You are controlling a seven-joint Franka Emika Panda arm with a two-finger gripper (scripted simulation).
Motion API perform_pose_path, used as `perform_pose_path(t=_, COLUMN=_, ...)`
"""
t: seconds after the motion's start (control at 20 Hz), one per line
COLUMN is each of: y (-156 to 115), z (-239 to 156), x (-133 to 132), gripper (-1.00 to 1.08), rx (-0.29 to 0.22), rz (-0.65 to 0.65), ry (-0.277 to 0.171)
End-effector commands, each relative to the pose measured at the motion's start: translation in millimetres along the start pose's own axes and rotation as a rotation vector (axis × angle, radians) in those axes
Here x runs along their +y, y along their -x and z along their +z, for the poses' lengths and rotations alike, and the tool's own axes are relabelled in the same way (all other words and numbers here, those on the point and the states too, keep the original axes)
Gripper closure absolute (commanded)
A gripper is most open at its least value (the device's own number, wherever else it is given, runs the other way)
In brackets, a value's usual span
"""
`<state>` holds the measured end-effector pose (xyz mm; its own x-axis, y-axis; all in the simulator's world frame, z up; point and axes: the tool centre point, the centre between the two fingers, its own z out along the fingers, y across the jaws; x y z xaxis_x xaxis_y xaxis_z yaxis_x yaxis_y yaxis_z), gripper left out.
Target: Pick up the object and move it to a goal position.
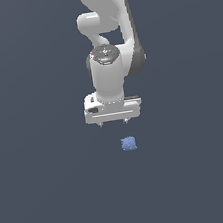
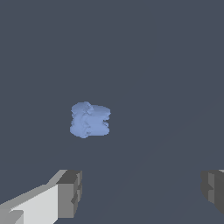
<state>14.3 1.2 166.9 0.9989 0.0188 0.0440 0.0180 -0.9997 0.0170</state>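
Observation:
The object (image 1: 129, 143) is a small periwinkle-blue lumpy blob lying on the dark grey ground, below the white arm and slightly toward the exterior view's right of it. My gripper (image 1: 113, 123) hangs above it, apart from it, with its two short fingertips spread wide. In the wrist view the object (image 2: 90, 119) lies beyond the open gripper (image 2: 142, 190), nearer the finger (image 2: 70, 192) that shows most fully. The other finger (image 2: 213, 188) shows at the frame's edge. Nothing sits between the jaws.
Plain dark grey ground (image 1: 55, 192) spreads in every direction. The white arm (image 1: 106, 43) rises behind the gripper. No goal marker shows.

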Motion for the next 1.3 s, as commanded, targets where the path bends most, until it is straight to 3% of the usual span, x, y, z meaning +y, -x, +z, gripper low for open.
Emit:
perform_pose_path(t=0.0, y=0.0, z=0.0, x=0.0, gripper=-0.92, rx=0.000, rz=0.000, ry=0.000)
perform_pose_path(t=0.4, y=7.6, z=8.0, x=-30.0, gripper=-0.92, rx=-0.028, rz=-0.054, ry=-0.026)
perform_pose_path(t=0.65, y=7.1, z=8.7, x=-30.2, gripper=-0.92, rx=-0.028, rz=-0.053, ry=-0.026)
perform_pose_path(t=1.25, y=-17.2, z=44.8, x=-44.7, gripper=-0.92, rx=-0.038, rz=0.015, ry=-0.022)
